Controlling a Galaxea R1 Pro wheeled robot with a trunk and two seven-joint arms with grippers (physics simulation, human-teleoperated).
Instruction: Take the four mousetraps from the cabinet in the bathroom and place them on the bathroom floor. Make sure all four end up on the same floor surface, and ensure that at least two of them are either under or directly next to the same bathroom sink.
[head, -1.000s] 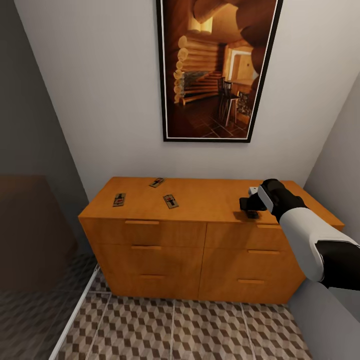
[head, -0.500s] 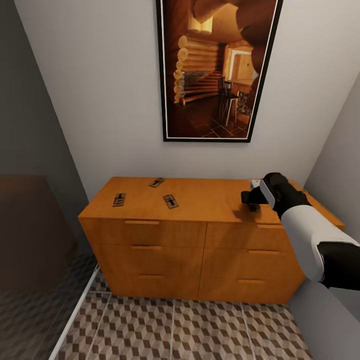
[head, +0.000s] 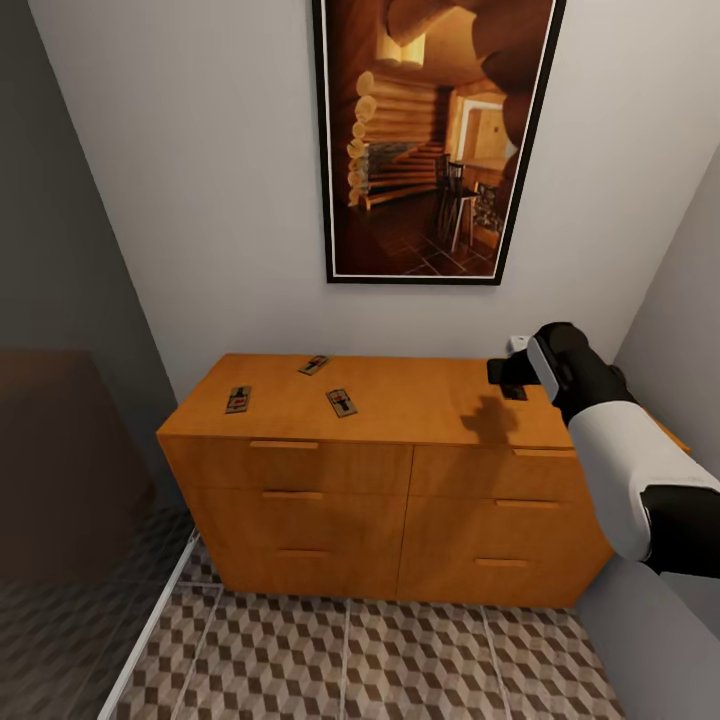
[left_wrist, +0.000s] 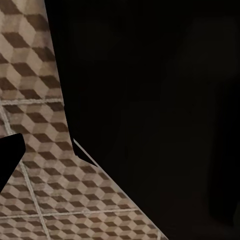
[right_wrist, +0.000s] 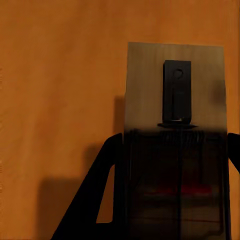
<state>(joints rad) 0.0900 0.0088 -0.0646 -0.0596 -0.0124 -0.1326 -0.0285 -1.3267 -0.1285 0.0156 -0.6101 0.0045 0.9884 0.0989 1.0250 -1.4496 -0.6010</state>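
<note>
So the right gripper (head: 512, 380) is up above the right end of the orange cabinet (head: 420, 400), and it's got a mousetrap (right_wrist: 175, 130) clamped between its two dark fingers (right_wrist: 92, 195). In the right wrist view you can see the trap really well: a flat wooden slab with a dark metal tab near the far end and a bit of red lower down, sticking out past the fingertips with the cabinet top behind it. From the head view the held trap is mostly tucked under the gripper, so it's hard to make out there, but the gripper's shadow (head: 490, 420) falls on the cabinet top below it, so it looks lifted clear of the wood.

Three more mousetraps sit on the left half of the cabinet top: one near the left front corner (head: 238, 399), one toward the back edge (head: 314, 365), and one to the right of them both, a bit closer to the middle (head: 342, 402). All three lie flat and apart from each other.

The patterned bathroom floor (head: 400, 660) runs in front of the cabinet. A big framed picture (head: 435, 140) of a log cabin interior hangs on the wall above.

The left wrist view is mostly black with some floor tile (left_wrist: 30, 100) showing, so I can't tell how the left gripper is set
</note>
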